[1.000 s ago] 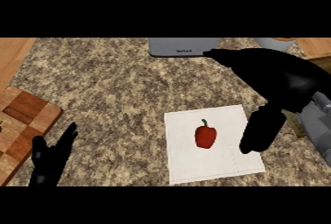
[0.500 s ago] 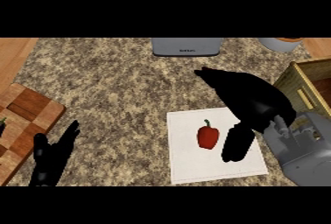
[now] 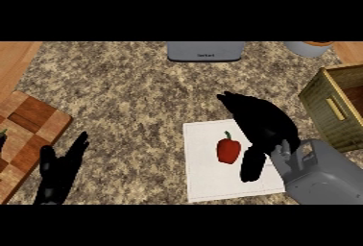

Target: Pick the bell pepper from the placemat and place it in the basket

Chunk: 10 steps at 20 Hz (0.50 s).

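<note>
At the lower right of the frame a grey forearm comes in, ending in the right hand (image 3: pixel 261 126) — black, spread over the right side of the white placemat (image 3: pixel 212 180). Its fingers (image 3: pixel 237 103) reach toward the upper left and are released, not clenched, while the thumb (image 3: pixel 251 164) hangs down just beside the red bell pepper (image 3: pixel 228 151); whether it touches the pepper cannot be told. Nothing is grasped.

The bell pepper lies on the placemat, in its upper middle part, green stem pointing to the top of the frame. The placemat lies flat on the speckled worktop (image 3: pixel 127 96), slightly right of centre.

At the lower left the left hand (image 3: pixel 60 170) rests open, fingers straight and pointing up the frame, holding nothing. Just left of it, at the left edge, lies a checkered wooden cutting board (image 3: pixel 25 127).

Further up, at the right edge, stands the woven basket (image 3: pixel 327 113) — well apart from the pepper, its open top showing a wooden inside. At the top centre a grey appliance (image 3: pixel 205 50) sits at the worktop's far edge, and at the upper right a pale round pot (image 3: pixel 310 48) is partly cut off.
</note>
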Available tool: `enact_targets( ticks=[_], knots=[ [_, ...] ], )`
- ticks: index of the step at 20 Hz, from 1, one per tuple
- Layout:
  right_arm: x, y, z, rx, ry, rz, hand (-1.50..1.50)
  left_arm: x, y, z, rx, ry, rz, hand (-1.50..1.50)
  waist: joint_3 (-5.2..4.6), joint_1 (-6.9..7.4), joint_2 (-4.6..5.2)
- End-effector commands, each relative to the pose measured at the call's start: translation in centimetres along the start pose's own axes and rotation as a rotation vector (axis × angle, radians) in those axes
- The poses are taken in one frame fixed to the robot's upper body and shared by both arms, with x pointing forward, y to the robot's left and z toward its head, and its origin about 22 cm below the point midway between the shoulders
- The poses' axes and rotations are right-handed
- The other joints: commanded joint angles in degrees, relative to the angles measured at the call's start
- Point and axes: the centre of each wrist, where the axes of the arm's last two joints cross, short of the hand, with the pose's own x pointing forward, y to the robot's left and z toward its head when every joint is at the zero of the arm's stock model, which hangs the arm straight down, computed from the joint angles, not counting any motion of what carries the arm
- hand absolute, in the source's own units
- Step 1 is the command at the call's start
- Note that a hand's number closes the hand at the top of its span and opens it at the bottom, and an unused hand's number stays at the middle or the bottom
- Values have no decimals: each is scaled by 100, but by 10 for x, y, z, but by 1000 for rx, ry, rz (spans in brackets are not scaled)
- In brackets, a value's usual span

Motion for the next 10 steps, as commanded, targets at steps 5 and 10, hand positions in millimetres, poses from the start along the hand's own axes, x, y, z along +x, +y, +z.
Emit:
enact_targets(
  ticks=[5, 10],
  knots=[
    [1, 39, -17, -9, 50, -11, -150, -19, 6, -5, -29, 90, 18, 0, -54, 1, 36],
    [-38, 59, -32, 16, 82, 18, -150, -1, 1, -11, -9, 76, 17, 0, -51, -1, 45]
  ],
)
